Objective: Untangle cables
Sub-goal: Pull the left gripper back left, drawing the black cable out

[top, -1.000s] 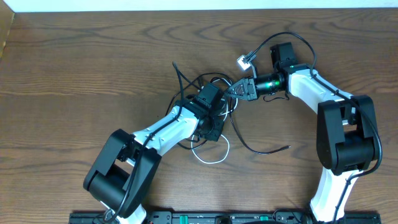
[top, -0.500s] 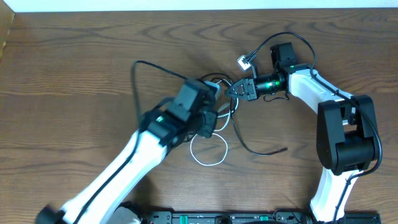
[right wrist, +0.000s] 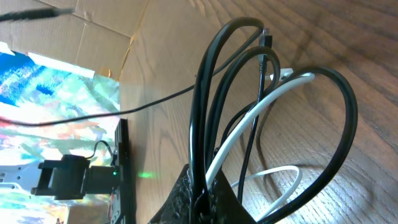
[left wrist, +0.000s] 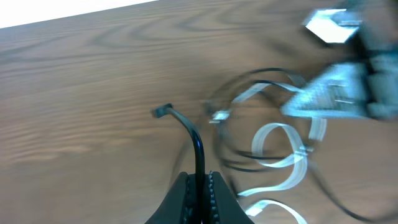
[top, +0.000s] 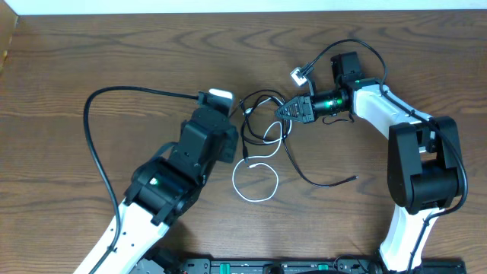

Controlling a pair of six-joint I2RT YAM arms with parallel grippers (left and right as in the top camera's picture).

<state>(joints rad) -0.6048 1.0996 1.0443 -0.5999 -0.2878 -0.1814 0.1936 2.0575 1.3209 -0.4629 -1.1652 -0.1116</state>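
Note:
The cables lie tangled mid-table: black loops, a white loop and a black tail trailing right. My right gripper is shut on the bundle where black and white strands cross; in its wrist view the jaws pinch a black cable and the white cable. My left gripper is shut on one thin black cable whose plug end sticks out ahead. From overhead, the raised left arm hides those fingertips, left of the tangle.
The left arm's own thick black cable arcs wide over the table's left half. A white wrist camera sits on the right arm's gripper behind the tangle. Cardboard lies beyond the table's left edge.
My left arm has lifted and drawn back to the left, away from the tangle, with the black cable in its jaws. The loops have stayed much as they were. The right arm has stayed put.

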